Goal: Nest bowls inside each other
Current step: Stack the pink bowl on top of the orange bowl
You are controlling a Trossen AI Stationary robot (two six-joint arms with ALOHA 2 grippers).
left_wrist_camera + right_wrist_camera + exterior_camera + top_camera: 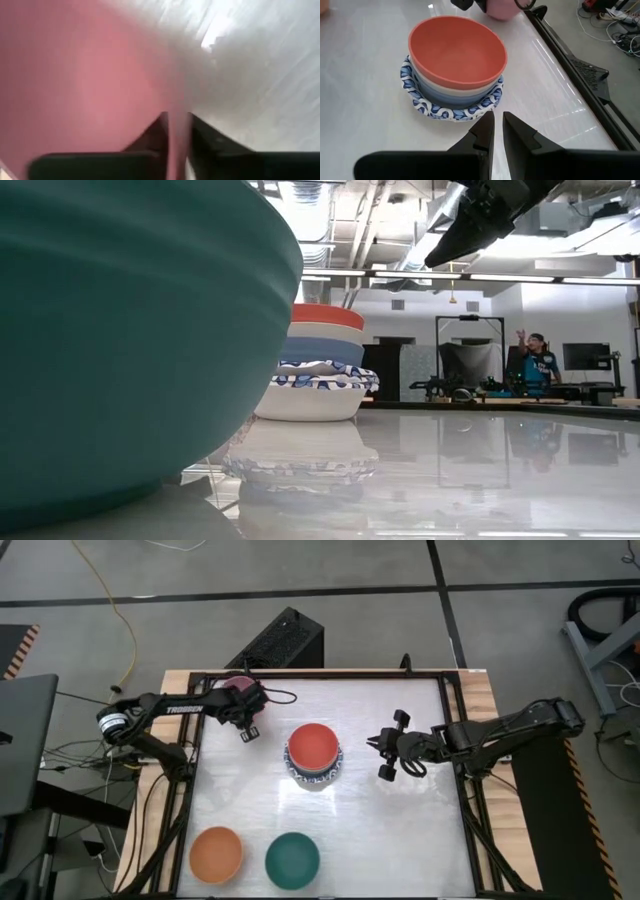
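A pink bowl (238, 687) is at the table's far left. My left gripper (248, 726) comes down over it and is shut on its rim. In the middle of the table stands a stack of nested bowls (314, 754): a red bowl (457, 47) on top and a white bowl with a blue-patterned rim (427, 107) at the base. An orange bowl (216, 853) and a dark green bowl (292, 859) rest apart near the front edge. My right gripper (494, 131) hovers right of the stack, shut on nothing. My left gripper has the pink bowl's rim (178, 131) between its two fingers, one finger (152, 135) inside the bowl and the other (210, 140) outside. The fingers slant steeply down from above, on the rim's near side. Whether the bowl's base is on the table is hidden.
A black frame (452, 730) runs along the table's edges, and a black box (285, 638) sits beyond the far edge. Bare white tabletop (400, 830) lies right of the green bowl. In the low view, a person (535, 360) is far off in the room.
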